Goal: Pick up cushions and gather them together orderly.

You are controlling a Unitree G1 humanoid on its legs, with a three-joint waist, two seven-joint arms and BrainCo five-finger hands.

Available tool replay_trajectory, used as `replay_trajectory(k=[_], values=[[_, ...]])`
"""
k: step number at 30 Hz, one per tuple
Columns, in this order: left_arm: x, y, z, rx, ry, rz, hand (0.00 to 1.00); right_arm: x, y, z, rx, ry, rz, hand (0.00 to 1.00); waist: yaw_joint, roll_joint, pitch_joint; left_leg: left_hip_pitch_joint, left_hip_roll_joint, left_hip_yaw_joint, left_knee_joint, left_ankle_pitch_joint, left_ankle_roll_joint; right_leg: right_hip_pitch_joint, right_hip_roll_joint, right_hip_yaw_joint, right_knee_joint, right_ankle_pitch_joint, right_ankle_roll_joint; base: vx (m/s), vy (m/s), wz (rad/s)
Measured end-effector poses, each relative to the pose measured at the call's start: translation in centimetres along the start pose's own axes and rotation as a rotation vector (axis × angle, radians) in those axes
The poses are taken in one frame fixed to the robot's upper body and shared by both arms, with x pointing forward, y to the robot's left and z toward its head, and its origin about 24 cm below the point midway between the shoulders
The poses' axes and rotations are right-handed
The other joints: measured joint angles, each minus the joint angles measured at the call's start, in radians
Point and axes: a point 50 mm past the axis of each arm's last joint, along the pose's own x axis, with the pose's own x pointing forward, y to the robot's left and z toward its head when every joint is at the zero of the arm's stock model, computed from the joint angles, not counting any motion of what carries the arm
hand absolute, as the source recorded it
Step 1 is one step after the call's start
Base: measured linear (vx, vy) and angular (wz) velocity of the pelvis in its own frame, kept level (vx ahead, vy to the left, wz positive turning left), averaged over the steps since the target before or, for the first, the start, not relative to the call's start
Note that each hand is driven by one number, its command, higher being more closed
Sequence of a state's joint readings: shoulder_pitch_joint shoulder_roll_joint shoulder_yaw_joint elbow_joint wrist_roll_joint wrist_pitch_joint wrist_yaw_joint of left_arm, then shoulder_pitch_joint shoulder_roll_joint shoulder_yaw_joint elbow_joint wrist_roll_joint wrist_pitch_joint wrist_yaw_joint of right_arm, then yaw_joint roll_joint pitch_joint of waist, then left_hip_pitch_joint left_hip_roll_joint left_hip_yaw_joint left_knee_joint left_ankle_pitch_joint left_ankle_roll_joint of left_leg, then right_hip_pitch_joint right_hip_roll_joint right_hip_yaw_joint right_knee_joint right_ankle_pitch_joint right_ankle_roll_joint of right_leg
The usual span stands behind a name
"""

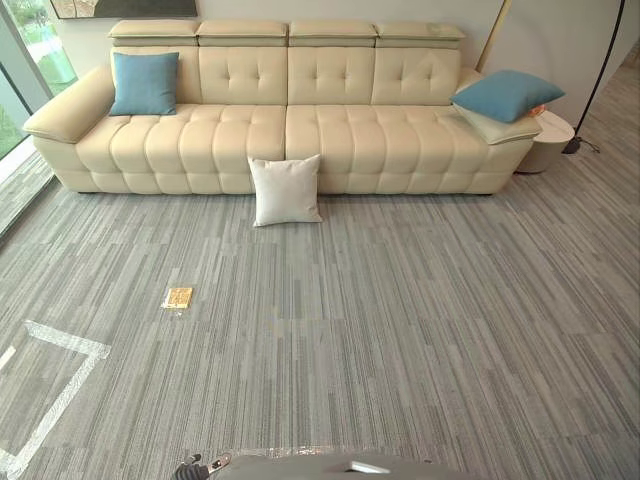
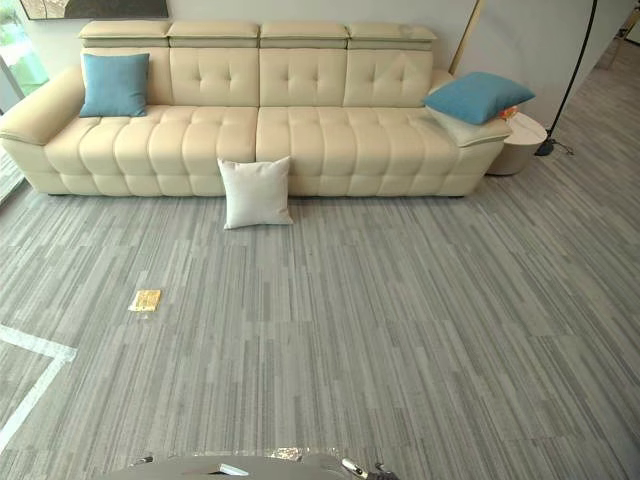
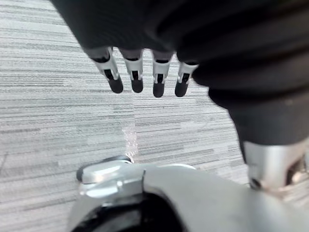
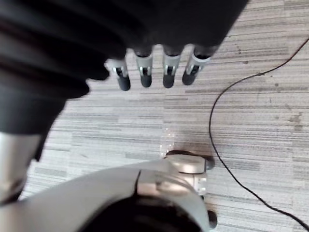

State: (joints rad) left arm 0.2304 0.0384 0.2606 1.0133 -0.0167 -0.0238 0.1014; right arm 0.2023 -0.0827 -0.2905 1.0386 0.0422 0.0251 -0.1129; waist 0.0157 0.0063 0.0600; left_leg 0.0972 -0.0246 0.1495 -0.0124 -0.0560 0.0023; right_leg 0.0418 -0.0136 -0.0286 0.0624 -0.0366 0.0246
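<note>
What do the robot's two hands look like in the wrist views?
The left hand and the right hand look alike: a row of slim silver fingers with rounded dark tips and small black insets along them. A black ribbed cover wraps the back of each hand and the wrist.

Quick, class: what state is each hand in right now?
Left hand: open, holding nothing.
Right hand: open, holding nothing.

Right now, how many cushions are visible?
3: blue square fabric cushion at the cream sofa's left end, another blue cushion on its right armrest, white cushion on the floor against it.
</note>
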Motion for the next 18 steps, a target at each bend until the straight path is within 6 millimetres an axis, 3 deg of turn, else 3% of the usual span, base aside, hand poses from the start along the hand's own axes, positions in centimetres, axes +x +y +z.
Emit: replay_trajectory(k=[4, 18], values=[[0.03, 0.07, -0.33, -0.009, 0.019, 0.005, 0.0, 0.03, -0.02, 0.09, 0.013, 0.0, -0.004, 0.0, 0.006, 0.007, 0.0, 0.031, 0.003, 0.013, -0.038, 0.019, 0.005, 0.028, 0.007, 0.0, -0.043, 0.012, 0.001, 0.06, -0.008, -0.04], [0.14, 0.05, -0.18, -0.015, 0.018, 0.005, 0.0, 0.33, 0.28, 0.92, 0.044, 0.0, -0.006, 0.0, 0.012, -0.006, 0.017, 0.061, 0.009, 0.012, -0.061, 0.021, -0.001, 0.062, 0.016, -0.006, -0.087, 0.02, 0.003, 0.01, -0.029, 0.0]])
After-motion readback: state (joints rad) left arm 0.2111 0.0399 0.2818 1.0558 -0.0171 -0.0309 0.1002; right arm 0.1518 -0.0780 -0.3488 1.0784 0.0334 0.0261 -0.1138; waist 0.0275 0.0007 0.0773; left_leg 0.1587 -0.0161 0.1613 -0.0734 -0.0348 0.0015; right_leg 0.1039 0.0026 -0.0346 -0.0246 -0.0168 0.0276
